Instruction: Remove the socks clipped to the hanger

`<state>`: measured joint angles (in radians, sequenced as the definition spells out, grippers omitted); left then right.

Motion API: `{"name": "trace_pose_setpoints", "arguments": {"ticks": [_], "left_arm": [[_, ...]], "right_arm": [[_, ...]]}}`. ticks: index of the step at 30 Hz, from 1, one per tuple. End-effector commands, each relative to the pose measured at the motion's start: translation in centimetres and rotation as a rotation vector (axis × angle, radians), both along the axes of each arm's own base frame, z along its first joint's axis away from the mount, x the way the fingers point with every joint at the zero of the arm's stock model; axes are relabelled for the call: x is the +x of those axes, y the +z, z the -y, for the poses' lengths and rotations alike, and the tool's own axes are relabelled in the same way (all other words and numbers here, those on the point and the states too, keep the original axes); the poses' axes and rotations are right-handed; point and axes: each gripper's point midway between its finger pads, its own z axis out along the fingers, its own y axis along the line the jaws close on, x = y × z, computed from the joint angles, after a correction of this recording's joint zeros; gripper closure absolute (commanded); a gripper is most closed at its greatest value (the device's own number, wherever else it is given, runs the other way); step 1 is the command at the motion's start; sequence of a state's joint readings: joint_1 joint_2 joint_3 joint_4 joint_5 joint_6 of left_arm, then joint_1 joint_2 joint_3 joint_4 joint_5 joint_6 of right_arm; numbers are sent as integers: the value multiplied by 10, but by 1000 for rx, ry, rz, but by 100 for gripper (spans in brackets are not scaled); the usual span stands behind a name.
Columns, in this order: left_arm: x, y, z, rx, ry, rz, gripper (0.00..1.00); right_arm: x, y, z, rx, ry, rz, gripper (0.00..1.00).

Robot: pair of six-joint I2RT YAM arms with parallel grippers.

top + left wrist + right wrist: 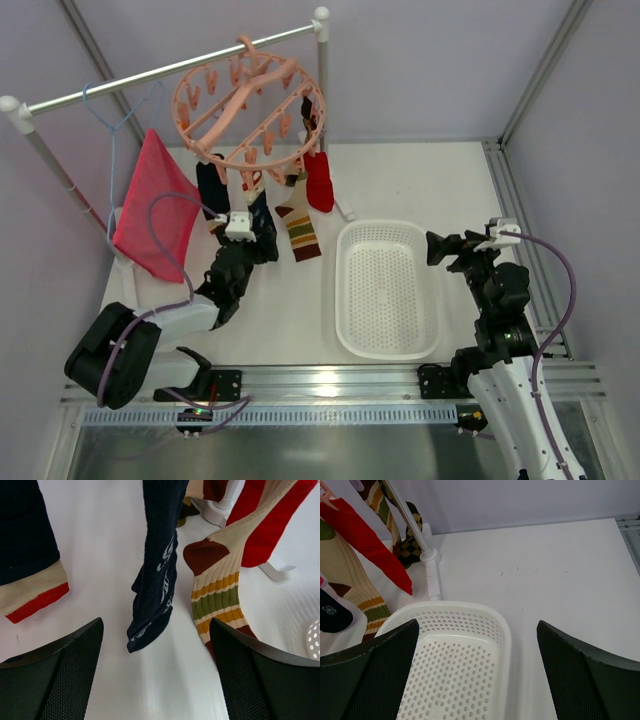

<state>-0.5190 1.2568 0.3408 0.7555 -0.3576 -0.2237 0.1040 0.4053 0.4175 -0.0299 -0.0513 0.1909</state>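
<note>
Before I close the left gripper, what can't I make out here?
- Top view: which clip holds which sock; pegs on the hanger are too small and overlap.
- Top view: left gripper fingertips merge with the navy sock.
- Left wrist: sock tops and clips cut off by the upper edge.
- Right wrist: diamond-patterned sock mostly behind the rack post.
</note>
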Motion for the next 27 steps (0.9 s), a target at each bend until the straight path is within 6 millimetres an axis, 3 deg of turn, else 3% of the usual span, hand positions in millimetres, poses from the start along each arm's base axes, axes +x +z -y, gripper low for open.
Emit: {"name": "trace_pose_setpoints", "arguments": {"ticks": [1,3,6,9,11,12,13,20,23,24,27], "left_arm": [[10,23,-12,-20,79,126,16],[13,26,-13,-18,85,148,16],[14,25,-8,-20,62,170,26],[16,22,-4,-21,41,183,43],[17,17,1,-17,19,171,62],[17,17,4,-19,7,171,93],[18,17,3,-30,15,170,100],[8,24,2,-65,-2,195,100],[-1,30,4,-101,-26,188,100],[-5,43,4,-124,-32,211,100],[-18,42,5,-130,-42,186,100]], "right_arm": [[-4,24,-4,11,23,52,0],[-4,23,-4,14,21,50,0],[-4,23,-5,15,24,51,0],[-3,22,-5,13,26,48,0],[-2,21,-5,15,26,43,0],[-2,20,-5,14,27,40,0],[-2,20,-6,16,27,39,0],[1,15,-5,13,24,22,0],[2,13,-7,11,33,18,0],[3,13,-8,10,36,13,0],[6,7,-13,5,65,-4,0]]}}
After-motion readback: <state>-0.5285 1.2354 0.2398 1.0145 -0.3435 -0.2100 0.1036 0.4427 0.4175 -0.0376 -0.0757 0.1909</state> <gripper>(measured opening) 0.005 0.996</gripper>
